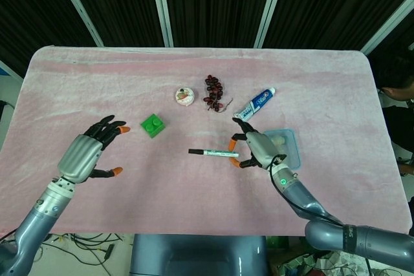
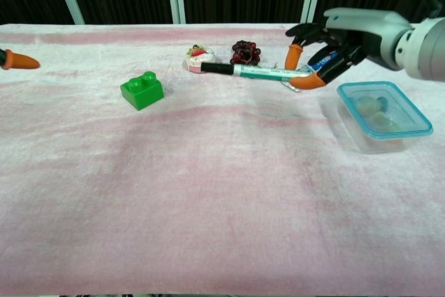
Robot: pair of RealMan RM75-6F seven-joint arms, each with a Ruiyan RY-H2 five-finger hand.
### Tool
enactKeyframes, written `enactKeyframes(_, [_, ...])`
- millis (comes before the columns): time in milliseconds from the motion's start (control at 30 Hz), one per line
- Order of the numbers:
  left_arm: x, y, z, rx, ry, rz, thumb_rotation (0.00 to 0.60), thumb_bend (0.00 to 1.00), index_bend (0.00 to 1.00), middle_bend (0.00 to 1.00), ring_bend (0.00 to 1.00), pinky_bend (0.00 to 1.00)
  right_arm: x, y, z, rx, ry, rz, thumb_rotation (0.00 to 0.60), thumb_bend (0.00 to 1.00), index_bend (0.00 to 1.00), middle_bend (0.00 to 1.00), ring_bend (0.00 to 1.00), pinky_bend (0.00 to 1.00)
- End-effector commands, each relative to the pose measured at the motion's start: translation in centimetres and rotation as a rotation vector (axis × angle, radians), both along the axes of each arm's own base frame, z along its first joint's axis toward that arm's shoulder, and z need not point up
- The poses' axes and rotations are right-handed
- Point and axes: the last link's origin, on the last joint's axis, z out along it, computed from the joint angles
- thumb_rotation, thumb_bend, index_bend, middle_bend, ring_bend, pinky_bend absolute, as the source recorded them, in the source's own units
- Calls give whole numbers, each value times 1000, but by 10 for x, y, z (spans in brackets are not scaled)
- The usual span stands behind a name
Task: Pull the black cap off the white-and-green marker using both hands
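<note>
The right robot hand [image 1: 253, 148] pinches the white-and-green marker [image 1: 218, 154] by its tail end between orange-tipped fingers [image 2: 293, 55] — the marker is lifted off the pink surface [image 1: 194, 88], level, its black cap [image 1: 195, 152] pointing toward the robot's left. The left robot hand [image 1: 87, 155] hovers well apart from it, fingers spread wide, holding nothing. On the surface — a green brick [image 1: 153, 125], a small round cake [image 1: 184, 95], a bunch of dark grapes [image 1: 213, 92], a toothpaste tube [image 1: 254, 105], and a clear blue-rimmed container [image 2: 382, 115] just beside the right robot hand.
</note>
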Motion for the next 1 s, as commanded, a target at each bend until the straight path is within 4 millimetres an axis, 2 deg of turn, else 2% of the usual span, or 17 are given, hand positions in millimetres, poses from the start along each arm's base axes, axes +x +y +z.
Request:
enactKeyframes(33, [21, 15, -21, -44, -15, -37, 600, 116, 216, 157, 40, 159, 10, -1, 14, 4, -17, 7, 600, 395, 806, 2, 21, 159])
enactKeyframes(200, [44, 31, -49, -72, 7, -60, 600, 133, 240, 157, 40, 156, 19, 1, 13, 34, -36, 3, 600, 395, 806, 1, 22, 159])
enactKeyframes(433, [67, 42, -67, -65, -8, -74, 600, 165, 279, 165, 40, 154, 26, 1, 5, 50, -35, 7, 600, 395, 811, 1, 22, 159])
enactKeyframes(700, [79, 41, -80, -88, -39, -78, 600, 222, 345, 183, 40, 154, 29, 0, -6, 57, -38, -2, 600, 395, 811, 0, 22, 159])
enactKeyframes(1000, [83, 38, -91, -103, -27, -93, 600, 280, 388, 185, 40, 154, 31, -2, -12, 63, -43, -8, 600, 395, 817, 0, 22, 159])
